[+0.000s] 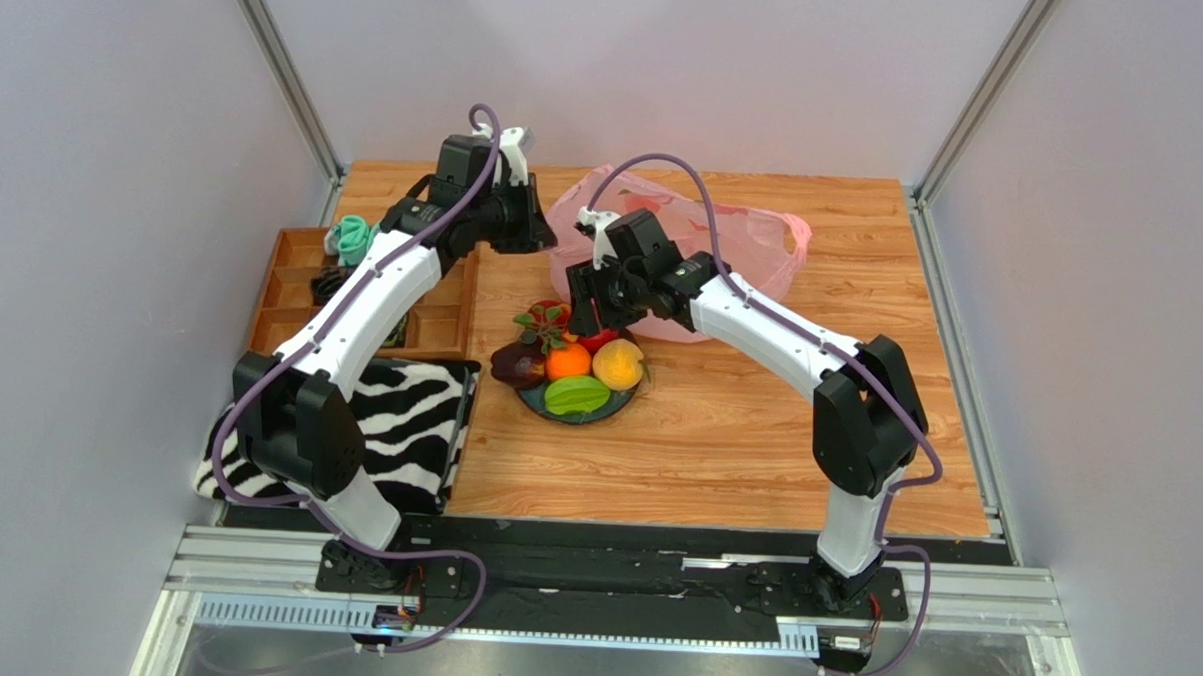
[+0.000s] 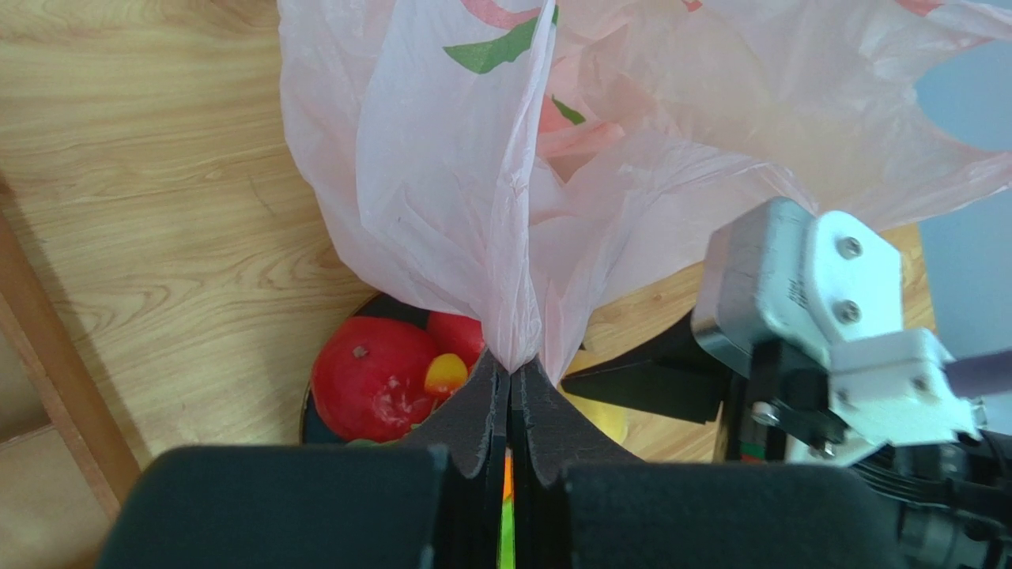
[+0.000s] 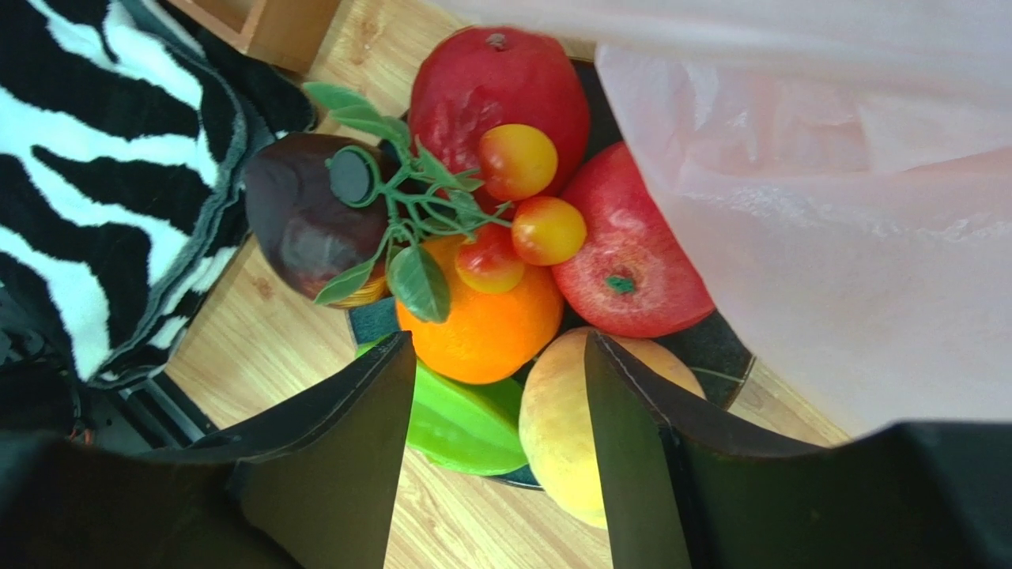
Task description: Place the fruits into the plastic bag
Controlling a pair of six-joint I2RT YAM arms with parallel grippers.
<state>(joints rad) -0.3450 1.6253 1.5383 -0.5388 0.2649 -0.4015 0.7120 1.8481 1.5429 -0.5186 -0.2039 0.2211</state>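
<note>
The fruits sit heaped on a dark round plate: orange, yellow-orange peach, green oval fruit, red apple, dark purple fruit and red berries with green leaves. My right gripper hangs open just above them, its fingers straddling the orange and the peach's edge without touching either. The pink plastic bag lies behind the plate. My left gripper is shut on a gathered fold of the bag's edge and holds it up over the plate's far side.
A zebra-striped cloth lies left of the plate. Behind it stands a wooden compartment tray holding a green item. The right arm's wrist is close beside the left gripper. Bare wooden tabletop extends to the right.
</note>
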